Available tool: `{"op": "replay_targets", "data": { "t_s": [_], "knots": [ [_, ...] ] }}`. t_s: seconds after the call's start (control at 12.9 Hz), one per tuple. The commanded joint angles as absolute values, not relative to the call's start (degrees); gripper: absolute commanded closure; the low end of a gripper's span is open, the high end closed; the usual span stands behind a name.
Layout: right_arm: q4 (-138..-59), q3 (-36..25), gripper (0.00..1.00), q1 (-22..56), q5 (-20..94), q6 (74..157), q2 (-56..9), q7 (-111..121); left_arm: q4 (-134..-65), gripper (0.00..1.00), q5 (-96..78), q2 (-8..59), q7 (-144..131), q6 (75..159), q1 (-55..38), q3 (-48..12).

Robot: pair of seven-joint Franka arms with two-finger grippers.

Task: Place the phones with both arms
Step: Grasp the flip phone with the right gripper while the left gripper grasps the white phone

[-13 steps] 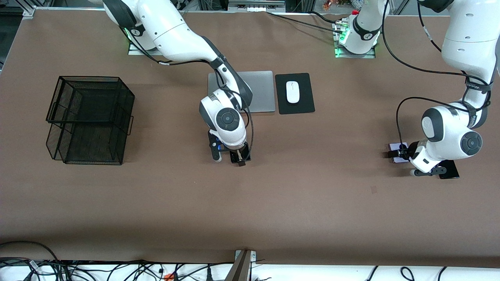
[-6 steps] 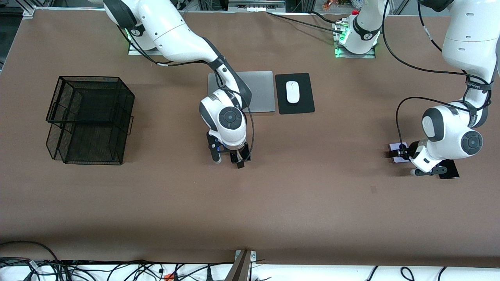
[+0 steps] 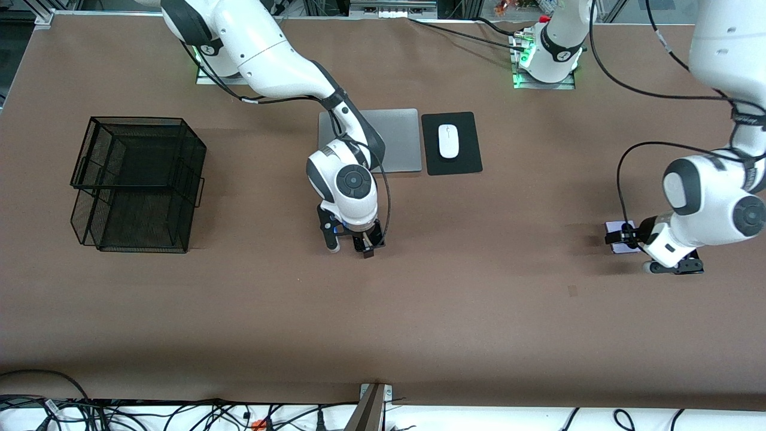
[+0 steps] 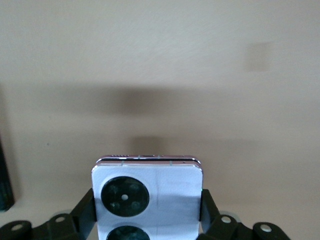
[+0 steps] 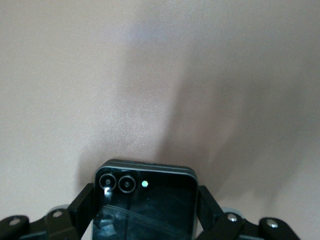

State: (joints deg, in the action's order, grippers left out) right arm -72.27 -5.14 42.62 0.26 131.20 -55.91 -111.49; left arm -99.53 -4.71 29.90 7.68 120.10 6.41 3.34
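My left gripper (image 3: 622, 237) is shut on the small square lavender phone (image 3: 615, 245), near the left arm's end of the table. In the left wrist view the lavender phone (image 4: 148, 197) shows two black lenses. A black finger (image 4: 206, 205) presses each side, and its shadow lies on the table below. My right gripper (image 3: 361, 242) is at the table's middle, shut on the black flip phone (image 5: 145, 205), with fingers (image 5: 86, 205) against both its sides. A dark corner by the left wrist (image 3: 696, 269) looks like the long black slab, mostly hidden.
A black wire-mesh basket (image 3: 137, 179) stands toward the right arm's end. The grey laptop (image 3: 401, 140) and the white mouse (image 3: 448, 141) on its black pad (image 3: 467, 163) lie farther from the camera than the right gripper. Cables run along the near edge.
The left arm has risen and shifted toward its own end of the table, carrying the lavender phone. The right gripper has barely moved.
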Motion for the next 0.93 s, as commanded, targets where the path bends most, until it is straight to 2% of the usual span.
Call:
{"op": "replay_targets", "data": {
  "t_s": [0.0, 0.16, 0.39, 0.62, 0.85],
  "knots": [
    [-71.5, -5.7, 0.50, 43.2, 0.2, 131.7, -56.3, -112.1, -90.2, 0.79, -4.7, 28.8, 4.9, 110.2, 2.5, 2.9],
    [-71.4, -6.0, 0.51, 43.2, -0.3, 130.7, -54.9, -112.0, -86.6, 0.79, -5.1, 28.8, 0.6, 109.0, -0.4, 1.9],
    [-71.4, -9.0, 0.51, 42.7, -0.4, 122.6, -49.4, -106.9, -84.8, 0.79, -5.1, 28.8, -7.4, 109.0, -4.9, 1.4],
    [-71.4, -12.1, 0.51, 40.7, 0.2, 111.8, -44.6, -89.2, -81.3, 0.79, -6.3, 29.2, -14.0, 109.0, -8.5, 1.1],
    [-71.7, -12.3, 0.51, 35.3, 0.4, 102.8, -40.4, -70.6, -76.8, 0.79, -7.4, 32.4, -21.8, 109.6, -15.7, 1.1]
  ]
}}
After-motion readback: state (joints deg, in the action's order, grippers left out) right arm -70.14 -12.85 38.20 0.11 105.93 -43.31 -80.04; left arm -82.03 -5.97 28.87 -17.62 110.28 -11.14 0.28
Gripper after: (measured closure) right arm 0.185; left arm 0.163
